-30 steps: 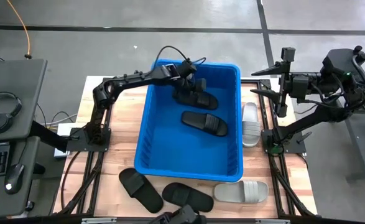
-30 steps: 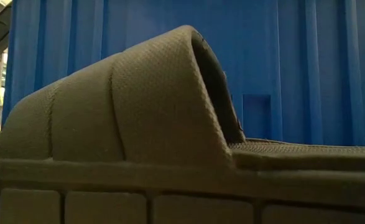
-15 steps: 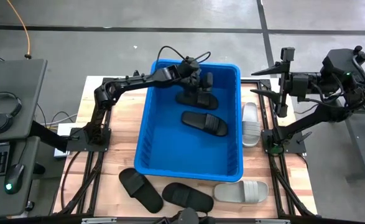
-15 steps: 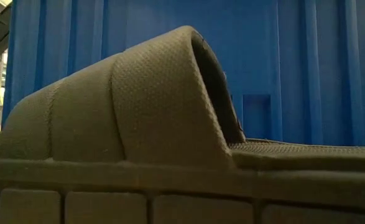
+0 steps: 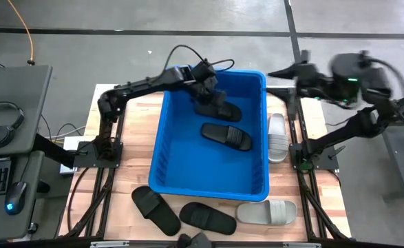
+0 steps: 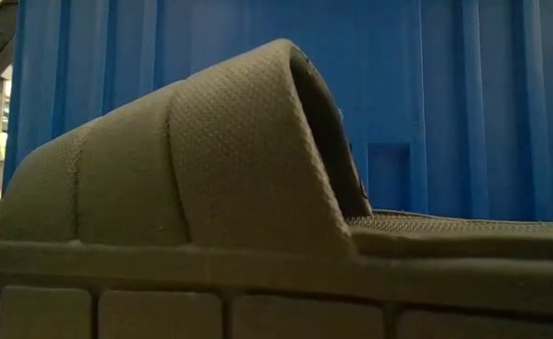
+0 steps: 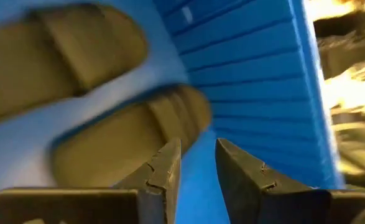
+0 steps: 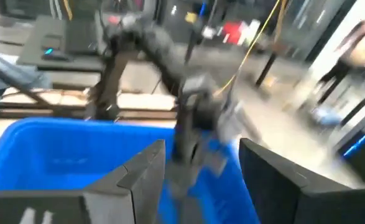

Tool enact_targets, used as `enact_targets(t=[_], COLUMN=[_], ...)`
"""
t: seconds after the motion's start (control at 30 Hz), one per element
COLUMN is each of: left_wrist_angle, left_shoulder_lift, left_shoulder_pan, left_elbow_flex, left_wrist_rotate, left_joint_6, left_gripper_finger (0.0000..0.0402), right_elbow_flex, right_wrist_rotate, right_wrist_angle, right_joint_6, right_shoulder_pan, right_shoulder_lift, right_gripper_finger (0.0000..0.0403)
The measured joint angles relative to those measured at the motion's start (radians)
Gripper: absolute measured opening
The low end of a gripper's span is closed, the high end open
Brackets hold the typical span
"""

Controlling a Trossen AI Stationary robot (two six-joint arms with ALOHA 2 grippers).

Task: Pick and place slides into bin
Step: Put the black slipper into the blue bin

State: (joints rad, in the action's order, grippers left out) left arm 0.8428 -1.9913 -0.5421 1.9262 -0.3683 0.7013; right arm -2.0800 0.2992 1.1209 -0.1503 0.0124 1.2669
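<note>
slides lie both in and around the bin (image 5: 162, 148) — two black ones inside it, one (image 5: 217, 107) near the far wall and another (image 5: 226, 135) about mid-floor. outside on the wooden table (image 5: 129, 151), a black slide (image 5: 155, 209) and a second black one (image 5: 207, 217) sit by the near wall of the bin, a light grey slide (image 5: 267, 210) lies at the near right corner, and a white one (image 5: 277, 137) lies along the right wall. the low view is filled by a black slide's strap (image 6: 191, 160) close to the lens, with the blue ribbed wall behind it

left gripper (image 5: 207, 84) hangs inside the far end of the bin, right above the farther black slide; its wrist view shows the two fingers (image 7: 160, 177) narrowly parted with nothing between them, the slide (image 7: 129, 140) lying on the blue floor just past the tips and the other slide (image 7: 51, 56) beyond it

right gripper (image 5: 284, 72) is up in the air past the far right corner of the bin, well apart from any slide — its fingers (image 8: 142, 168) stand half open and empty, looking across the bin's rim toward the left arm (image 8: 188, 112)
</note>
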Motion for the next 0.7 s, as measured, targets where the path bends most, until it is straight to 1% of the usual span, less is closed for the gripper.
enact_targets(t=[0.1, 0.23, 0.33, 0.47, 0.53, 0.6, 0.7], left_wrist_angle=[0.166, 0.364, 0.456, 0.503, 0.498, 0.491, 0.499], left_shoulder_lift=[0.032, 0.091, 0.135, 0.219, 0.266, 0.312, 0.358], left_shoulder_pan=[0.012, 0.015, 0.015, 0.014, 0.014, 0.025, 0.055], left_elbow_flex=[0.099, 0.246, 0.333, 0.416, 0.432, 0.427, 0.425], left_wrist_rotate=[0.072, 0.200, 0.283, 0.377, 0.390, 0.395, 0.441], left_joint_6=[-0.109, -0.198, -0.225, -0.234, -0.235, -0.235, -0.241], left_gripper_finger=[0.0090, 0.0090, 0.0090, 0.0090, 0.0090, 0.0090, 0.0090], right_elbow_flex=[0.001, 0.001, 0.001, 0.000, 0.000, 0.000, 0.000], right_wrist_rotate=[-0.129, -0.193, -0.290, -0.429, -0.469, -0.485, -0.471], right_wrist_angle=[0.033, 0.123, 0.155, 0.173, 0.201, 0.224, 0.238], right_joint_6=[0.079, 0.145, 0.194, 0.277, 0.285, 0.273, 0.252], right_shoulder_pan=[0.097, 0.236, 0.333, 0.420, 0.435, 0.432, 0.423], right_shoulder_lift=[0.048, 0.100, 0.145, 0.226, 0.292, 0.366, 0.468], right_gripper_finger=[0.0195, 0.0195, 0.0195, 0.0195, 0.0195, 0.0195, 0.0195])
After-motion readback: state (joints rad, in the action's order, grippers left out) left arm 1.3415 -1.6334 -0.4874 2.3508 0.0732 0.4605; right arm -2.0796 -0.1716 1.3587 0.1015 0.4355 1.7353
